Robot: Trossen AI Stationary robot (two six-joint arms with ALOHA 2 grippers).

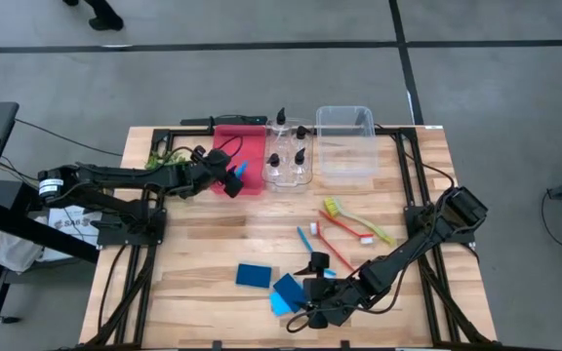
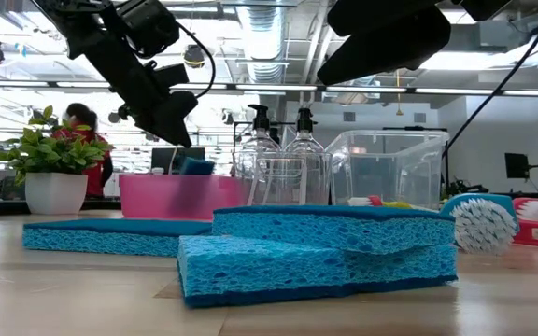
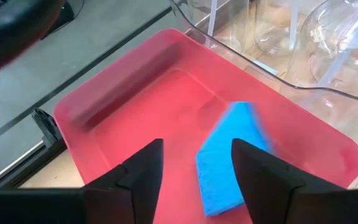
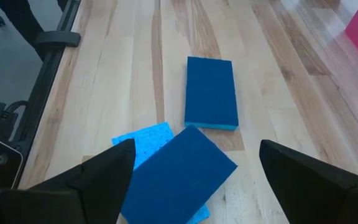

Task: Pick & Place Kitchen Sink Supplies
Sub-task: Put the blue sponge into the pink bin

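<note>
My left gripper (image 3: 194, 146) is open above the red bin (image 1: 252, 146). A blue sponge (image 3: 229, 155) shows blurred below and between its fingers, inside the bin, apart from them. My right gripper (image 4: 197, 144) is open and hovers over the near middle of the table. Ahead of it one dark blue sponge (image 4: 211, 93) lies flat. A second dark blue sponge (image 4: 179, 174) rests on a light blue one (image 4: 143, 140). Several clear pump bottles (image 1: 289, 154) stand in a clear tray. The yellow-green (image 1: 359, 219), red (image 1: 338, 239) and blue (image 1: 305, 239) brushes lie on the table.
An empty clear bin (image 1: 346, 141) stands right of the bottle tray at the far edge. A leafy plant in a white pot (image 2: 49, 168) stands far left, beside my left arm. Black frame rails (image 1: 408, 185) run along the table's sides. A person stands in the room behind.
</note>
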